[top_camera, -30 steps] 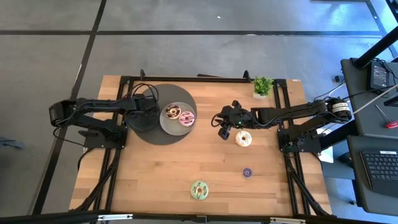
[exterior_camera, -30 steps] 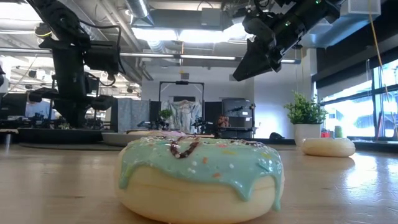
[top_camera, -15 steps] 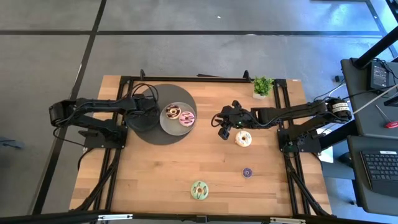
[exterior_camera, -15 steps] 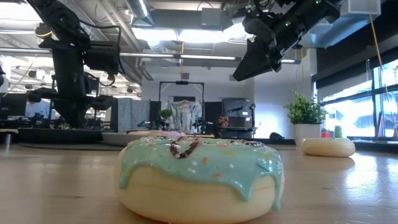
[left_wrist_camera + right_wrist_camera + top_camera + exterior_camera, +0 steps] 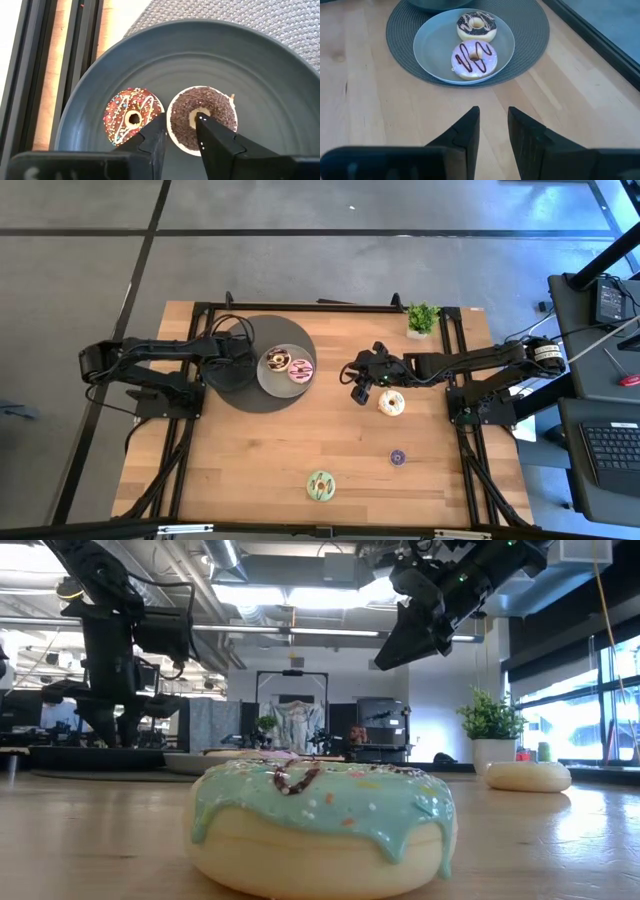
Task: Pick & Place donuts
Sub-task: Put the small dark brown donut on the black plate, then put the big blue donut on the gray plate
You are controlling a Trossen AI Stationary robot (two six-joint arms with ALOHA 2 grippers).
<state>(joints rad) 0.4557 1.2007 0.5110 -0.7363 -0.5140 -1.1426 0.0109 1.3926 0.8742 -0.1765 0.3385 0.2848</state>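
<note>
- High view alone took in the whole table (image 5: 250, 460): a green-iced donut (image 5: 321, 486) near the front edge, a tiny purple donut (image 5: 397, 457) right of it, and a cream-white donut (image 5: 391, 403) just beside the right pincer (image 5: 358, 392), with a potted plant (image 5: 422, 318) at the back edge.
- Low view showed the green-iced donut (image 5: 322, 828) large in front and the cream-white donut (image 5: 528, 776) lying flat farther back, the right pincer (image 5: 392, 652) hanging well above the table.
- Right wrist view showed its fingers (image 5: 462, 137) slightly spread, pinching nothing, over bare wood.
- In the same view, a grey plate (image 5: 432, 47) on a dark round mat (image 5: 530, 35) held two donuts, a pink donut (image 5: 474, 59) and a chocolate-striped donut (image 5: 476, 25), touching.
- Left wrist view showed a dark plate (image 5: 265, 75) that the high view mostly hid under the arm; in it lay a chocolate sprinkled donut (image 5: 132, 116) and a chocolate crumb donut (image 5: 202, 115), just beside each other.
- The left pincer (image 5: 179, 125) hung over that plate, fingers slightly spread and pinching nothing.
</note>
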